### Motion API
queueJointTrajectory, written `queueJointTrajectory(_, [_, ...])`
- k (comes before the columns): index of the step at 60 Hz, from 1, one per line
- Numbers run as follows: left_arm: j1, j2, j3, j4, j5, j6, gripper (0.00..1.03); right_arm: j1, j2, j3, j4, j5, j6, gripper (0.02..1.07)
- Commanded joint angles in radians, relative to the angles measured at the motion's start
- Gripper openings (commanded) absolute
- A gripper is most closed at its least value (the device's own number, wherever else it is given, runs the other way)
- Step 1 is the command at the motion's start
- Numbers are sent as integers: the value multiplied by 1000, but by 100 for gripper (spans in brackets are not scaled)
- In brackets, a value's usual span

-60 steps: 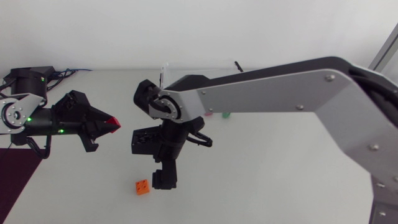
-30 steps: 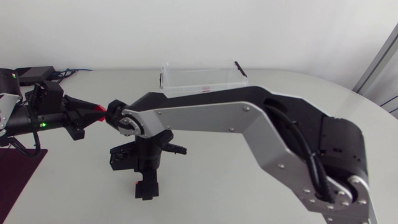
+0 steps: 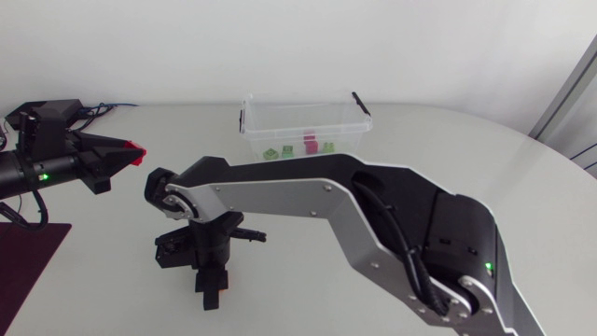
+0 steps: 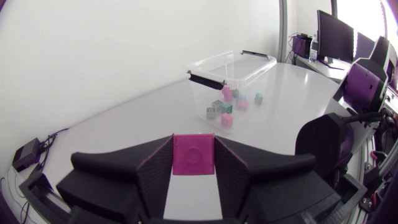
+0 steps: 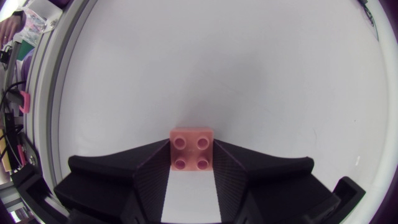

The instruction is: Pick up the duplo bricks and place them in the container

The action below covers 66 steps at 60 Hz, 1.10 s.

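My left arm (image 3: pixel 37 168) comes in low over the desk (image 3: pixel 448 149) at the far left, and its claw (image 3: pixel 119 154) points toward the middle. That claw is clenched on a pink brick (image 4: pixel 193 154): in the left wrist view both fingers press its sides and the brick sits square between their tips, held above the desk. Ahead of it, well apart, stands the container (image 3: pixel 254 126).

Further right than my left claw is my right claw (image 3: pixel 211 291), although its arm (image 3: pixel 308 191) enters from the lower right corner and reaches far past the middle. The claw points straight down at the desk. In the right wrist view it is grasping a four-stud brick (image 5: pixel 193 150), studs up, with a finger against each side. I cannot tell whether this brick rests on the desk or hangs just above it.

The container is clear, with black handle clips at both ends, and it stands open near the far edge of the desk. Several green and pink bricks (image 3: pixel 311 143) already lie on its floor.
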<state>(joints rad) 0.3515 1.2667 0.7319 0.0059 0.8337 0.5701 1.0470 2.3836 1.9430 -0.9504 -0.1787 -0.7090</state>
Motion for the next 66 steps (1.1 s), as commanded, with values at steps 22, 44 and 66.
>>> queueJointTrajectory(22, [-213, 83, 152, 213, -93, -334, 8, -171, -343, -266, 78, -13, 75, 15])
queueJointTrajectory(44, [-490, 408, 472, 284, -304, -466, 8, -426, -587, -368, 160, -39, 143, 15])
queueJointTrajectory(66, [-582, 651, 728, 267, -374, -472, 32, -579, -606, -246, 266, -38, 276, 15])
